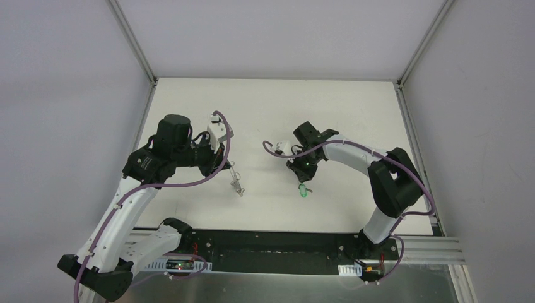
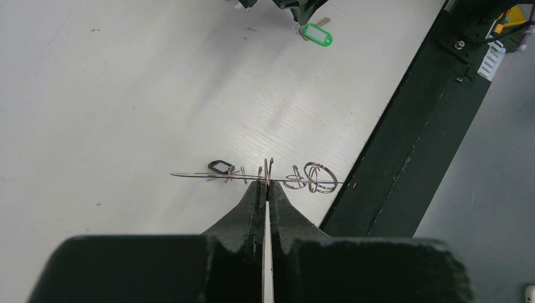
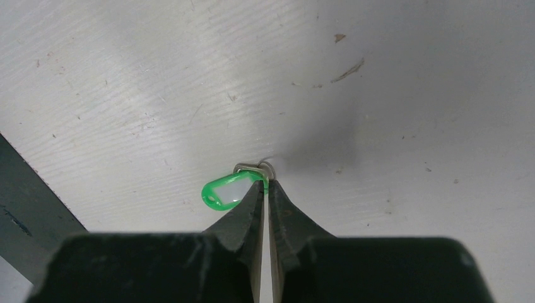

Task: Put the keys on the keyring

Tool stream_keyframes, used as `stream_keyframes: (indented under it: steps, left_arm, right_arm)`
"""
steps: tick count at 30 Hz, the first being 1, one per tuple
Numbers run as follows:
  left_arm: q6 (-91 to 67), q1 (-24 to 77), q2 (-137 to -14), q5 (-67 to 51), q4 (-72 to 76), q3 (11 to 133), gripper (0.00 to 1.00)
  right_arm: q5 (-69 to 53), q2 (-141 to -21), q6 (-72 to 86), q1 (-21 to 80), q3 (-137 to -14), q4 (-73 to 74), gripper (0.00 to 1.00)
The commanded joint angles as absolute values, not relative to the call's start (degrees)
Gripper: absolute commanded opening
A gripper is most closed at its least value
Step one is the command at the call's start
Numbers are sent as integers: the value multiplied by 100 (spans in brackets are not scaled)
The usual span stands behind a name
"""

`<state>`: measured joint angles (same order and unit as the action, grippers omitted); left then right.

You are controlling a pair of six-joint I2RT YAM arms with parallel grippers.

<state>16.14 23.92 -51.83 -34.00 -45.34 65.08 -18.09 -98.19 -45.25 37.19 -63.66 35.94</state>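
The keyring (image 1: 236, 183) is a thin silver wire loop with a small black oval tag (image 2: 220, 166) and small silver rings threaded on it. My left gripper (image 1: 229, 169) is shut on the wire; in the left wrist view its closed tips (image 2: 265, 184) pinch the loop (image 2: 315, 178) edge-on above the table. The key (image 1: 304, 190) has a bright green plastic head and a small silver metal part. My right gripper (image 1: 304, 178) is shut on it; in the right wrist view the tips (image 3: 265, 184) clamp the end of the green head (image 3: 224, 192) close to the table. The key lies to the right of the keyring, apart from it.
A black base rail (image 1: 271, 243) runs along the table's near edge and shows in the left wrist view (image 2: 416, 126). White walls and aluminium posts (image 1: 134, 38) enclose the white table (image 1: 271, 107). The green key also shows at the top of the left wrist view (image 2: 317, 35).
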Motion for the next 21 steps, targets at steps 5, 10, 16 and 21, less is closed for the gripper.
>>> stream_keyframes:
  steps: [5,10,16,21]
  left_arm:
    - [1706,2364,-5106,-3504,-4373,6522,0]
    - [1700,2364,-5106,-3497,-4368,6523,0]
    - [1707,2364,-5092,-3488,-4368,6511,0]
    - [1704,2364,-5087,-3491,-4355,6496,0]
  right_arm:
    - [-2217,-9960,-4553,3573,-6539,3820,8]
    - [-2213,-9959,-4557,3568,-6539,3809,20]
    - [-2252,-9949,-4511,3544,-6508,3794,31]
    - [-2415,-10003,-4450,3499,-6486,3763,33]
